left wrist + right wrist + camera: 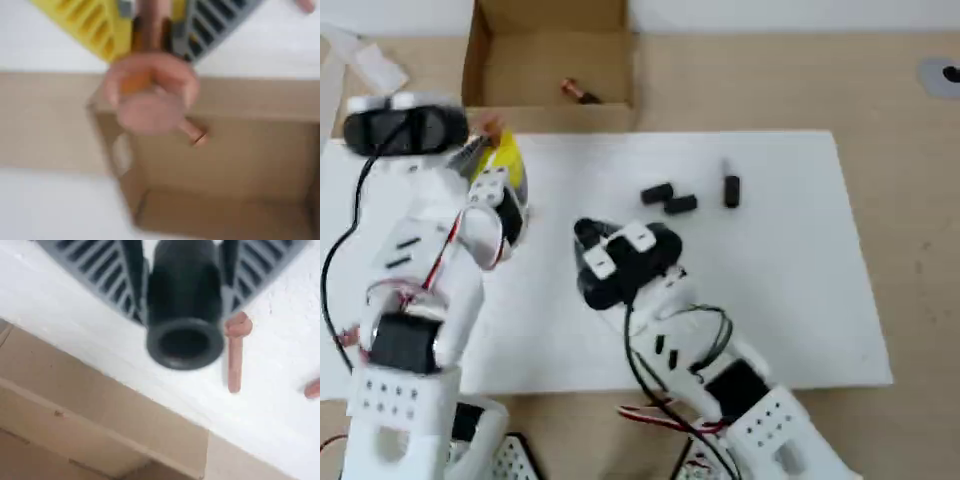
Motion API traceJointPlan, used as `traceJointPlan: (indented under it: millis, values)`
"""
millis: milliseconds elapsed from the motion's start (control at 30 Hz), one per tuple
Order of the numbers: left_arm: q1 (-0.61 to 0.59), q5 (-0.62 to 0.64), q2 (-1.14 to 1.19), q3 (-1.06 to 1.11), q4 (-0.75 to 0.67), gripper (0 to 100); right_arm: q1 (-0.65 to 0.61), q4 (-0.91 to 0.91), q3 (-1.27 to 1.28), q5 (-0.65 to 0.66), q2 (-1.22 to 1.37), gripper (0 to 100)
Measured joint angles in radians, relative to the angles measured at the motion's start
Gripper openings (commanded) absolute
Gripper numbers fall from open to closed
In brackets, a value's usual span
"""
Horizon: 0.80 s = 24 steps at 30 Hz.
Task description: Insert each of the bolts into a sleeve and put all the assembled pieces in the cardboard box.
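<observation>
My left gripper [152, 40], with one yellow and one grey finger, is shut on a copper bolt [150, 92] whose round head faces the camera. It hangs just in front of the cardboard box [250, 100], beside the box's near left corner [480, 100]. One assembled piece [580, 92] lies inside the box. My right gripper [184, 295] is shut on a black sleeve [185, 342] with its open end outward, over the white mat [790, 300] near the middle [585, 235]. A loose bolt [235, 357] lies on the mat just beyond that sleeve.
Three black sleeves [657, 192] [681, 205] [731, 190] lie on the mat right of the right gripper. Part of another bolt [312, 389] lies at the edge of the right wrist view. The right half of the mat has free room.
</observation>
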Motion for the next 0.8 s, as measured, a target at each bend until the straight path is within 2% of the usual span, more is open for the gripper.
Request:
traceJointPlan:
  millis: [200, 367, 567, 800]
  values:
    - [0.130, 0.011, -0.199, 0.075, 0.078, 0, 0.000, 0.000, 0.002, 0.000, 0.015, 0.9]
    - [0.187, 0.011, -0.296, 0.100, 0.112, 0, 0.000, 0.000, 0.002, 0.000, 0.015, 0.9]
    - [0.199, 0.015, -0.344, 0.100, 0.112, 0, 0.000, 0.000, 0.002, 0.000, 0.015, 0.9]
    - [0.276, 0.017, -0.345, 0.107, 0.114, 0, 0.000, 0.000, 0.002, 0.000, 0.015, 0.9]
